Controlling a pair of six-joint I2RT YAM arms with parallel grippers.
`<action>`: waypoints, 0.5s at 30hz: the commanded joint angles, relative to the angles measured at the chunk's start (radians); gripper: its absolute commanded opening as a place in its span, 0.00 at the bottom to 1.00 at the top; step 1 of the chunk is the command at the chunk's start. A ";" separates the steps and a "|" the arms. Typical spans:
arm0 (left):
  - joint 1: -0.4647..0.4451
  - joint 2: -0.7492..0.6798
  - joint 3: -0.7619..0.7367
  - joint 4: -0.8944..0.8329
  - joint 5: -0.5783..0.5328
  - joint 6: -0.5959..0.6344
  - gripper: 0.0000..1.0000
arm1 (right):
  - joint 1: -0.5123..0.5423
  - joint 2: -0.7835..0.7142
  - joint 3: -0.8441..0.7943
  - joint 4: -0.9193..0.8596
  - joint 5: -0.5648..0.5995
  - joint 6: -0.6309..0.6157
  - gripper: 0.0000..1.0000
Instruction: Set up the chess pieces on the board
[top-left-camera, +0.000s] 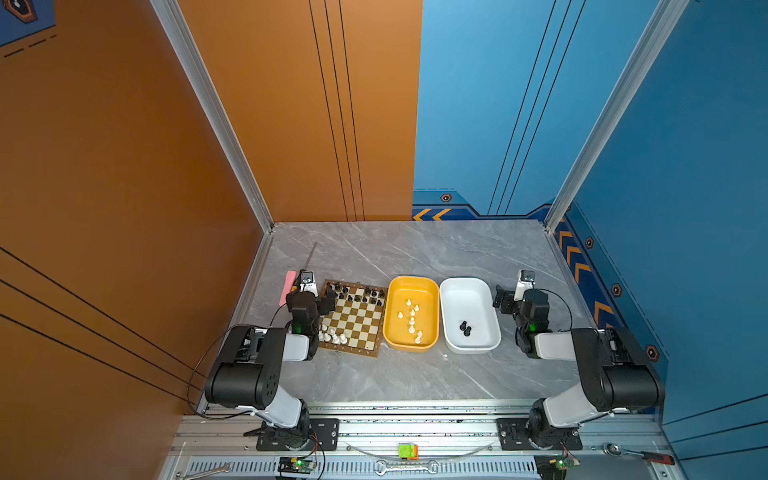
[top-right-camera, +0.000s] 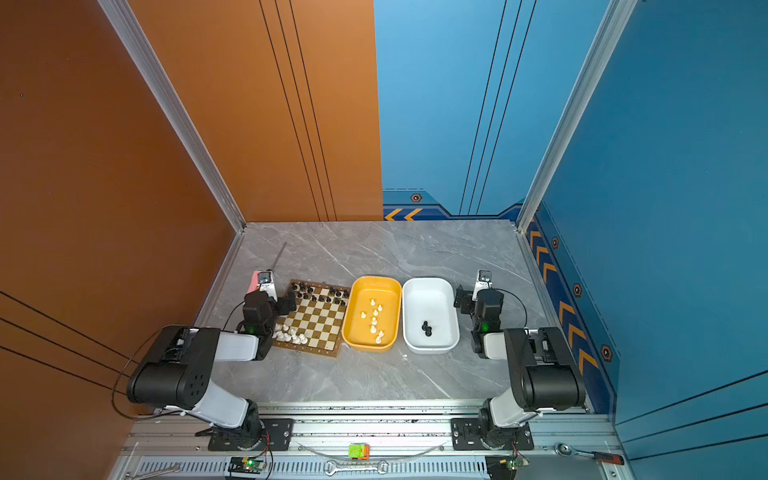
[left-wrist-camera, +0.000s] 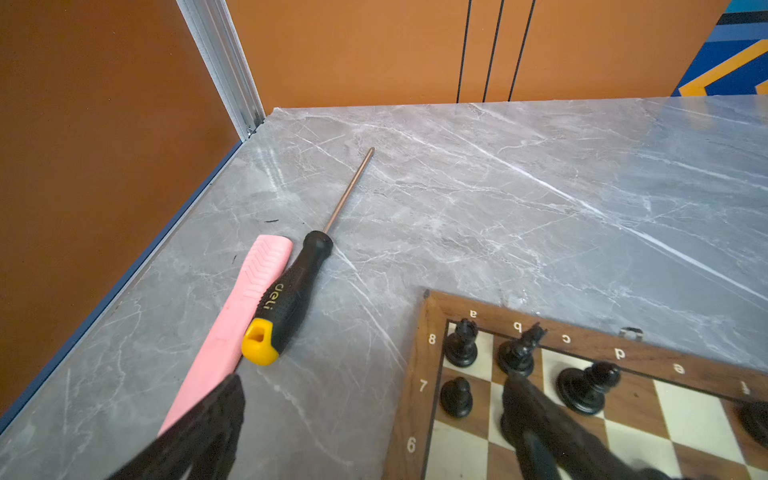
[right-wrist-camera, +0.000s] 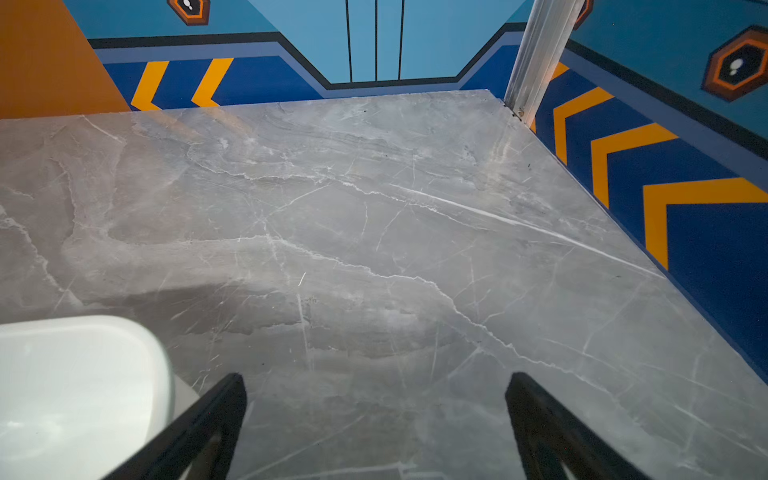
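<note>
At the upper-left corner of the chessboard in both top views, the left gripper hovers, jaws wide and empty; the right gripper gapes beside the white tub.

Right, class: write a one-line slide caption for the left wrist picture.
Open left gripper above a corner of the chessboard, black pieces on rows seven and eight, screwdriver and pink tool alongside.

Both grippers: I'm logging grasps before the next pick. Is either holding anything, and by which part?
Nothing is held: the left gripper and right gripper are both wide open and empty.
</note>
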 joint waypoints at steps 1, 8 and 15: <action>0.002 0.010 0.021 -0.008 0.008 0.010 0.98 | -0.002 -0.005 0.012 -0.004 -0.014 -0.003 1.00; -0.002 0.009 0.019 -0.009 0.004 0.010 0.98 | -0.003 -0.005 0.012 -0.003 -0.013 -0.003 1.00; -0.007 0.009 0.019 -0.009 -0.003 0.015 0.98 | -0.004 -0.005 0.012 -0.004 -0.013 -0.003 1.00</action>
